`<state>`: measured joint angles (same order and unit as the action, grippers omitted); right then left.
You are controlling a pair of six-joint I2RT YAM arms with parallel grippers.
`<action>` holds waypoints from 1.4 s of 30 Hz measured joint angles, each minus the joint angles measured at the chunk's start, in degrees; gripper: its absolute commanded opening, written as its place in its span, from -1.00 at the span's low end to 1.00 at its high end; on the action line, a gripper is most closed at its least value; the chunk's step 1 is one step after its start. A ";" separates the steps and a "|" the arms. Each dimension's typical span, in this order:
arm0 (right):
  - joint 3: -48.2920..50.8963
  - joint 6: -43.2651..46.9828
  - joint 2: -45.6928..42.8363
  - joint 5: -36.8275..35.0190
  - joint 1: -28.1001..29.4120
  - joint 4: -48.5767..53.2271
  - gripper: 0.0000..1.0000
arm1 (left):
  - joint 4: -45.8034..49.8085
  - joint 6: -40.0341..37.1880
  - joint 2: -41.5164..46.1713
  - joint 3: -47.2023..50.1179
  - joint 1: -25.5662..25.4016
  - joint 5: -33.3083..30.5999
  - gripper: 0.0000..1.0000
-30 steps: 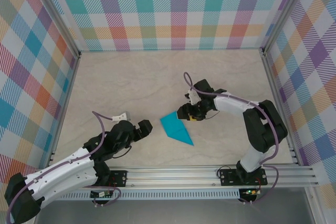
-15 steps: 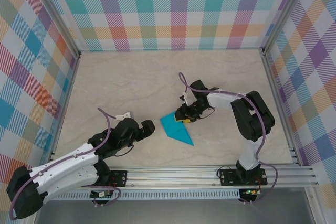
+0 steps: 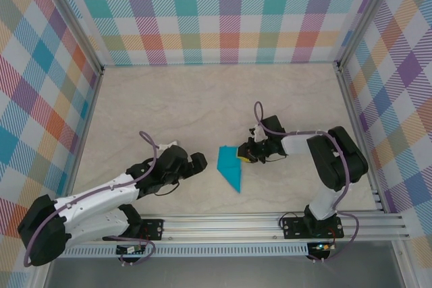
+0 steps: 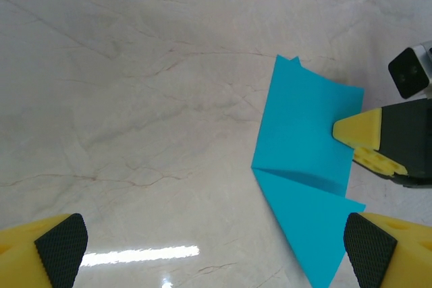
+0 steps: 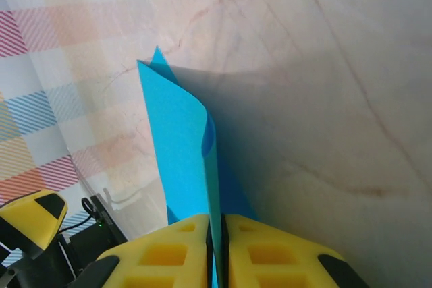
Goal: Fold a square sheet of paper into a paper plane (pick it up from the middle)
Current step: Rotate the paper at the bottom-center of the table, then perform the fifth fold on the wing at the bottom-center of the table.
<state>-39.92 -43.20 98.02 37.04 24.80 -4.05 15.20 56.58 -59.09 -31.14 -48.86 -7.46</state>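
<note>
The teal-blue paper (image 3: 229,166), folded into a narrow pointed shape, lies near the table's middle with its tip toward the front. My right gripper (image 3: 244,154) is shut on its right edge; in the right wrist view the sheet (image 5: 181,146) stands pinched between the yellow fingers (image 5: 169,254). My left gripper (image 3: 200,161) sits just left of the paper, open. In the left wrist view the paper (image 4: 304,166) lies ahead to the right, with a crease across it, and the black-padded fingertips (image 4: 61,244) stand wide apart with bare table between them.
The marble-patterned tabletop (image 3: 169,106) is walled by checked panels on three sides. An aluminium rail (image 3: 270,224) with the arm bases runs along the near edge. Open room lies behind and to the left of the paper.
The right gripper has closed on the paper's right side and pinched it upright, so the paper looks narrower. The left gripper has moved right, closer to the paper.
</note>
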 measured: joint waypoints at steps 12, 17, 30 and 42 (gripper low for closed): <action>2.01 -1.62 -11.32 -8.52 0.04 2.21 0.13 | -1.57 -2.19 -7.69 -5.40 0.55 3.17 1.00; 2.01 -0.70 -12.24 -10.86 0.07 6.14 0.25 | -1.36 -2.60 -8.15 -6.27 1.20 4.37 1.00; 2.73 2.51 -17.86 -10.38 0.07 12.85 0.02 | -1.62 -4.09 -8.00 -6.29 5.03 9.03 1.00; -0.07 8.04 -19.23 -5.84 0.13 21.24 -0.36 | -4.55 -2.93 -13.42 -5.79 6.69 12.52 1.00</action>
<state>-39.99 -35.16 78.78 31.20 24.93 17.19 10.66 53.65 -72.51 -36.93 -42.17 5.06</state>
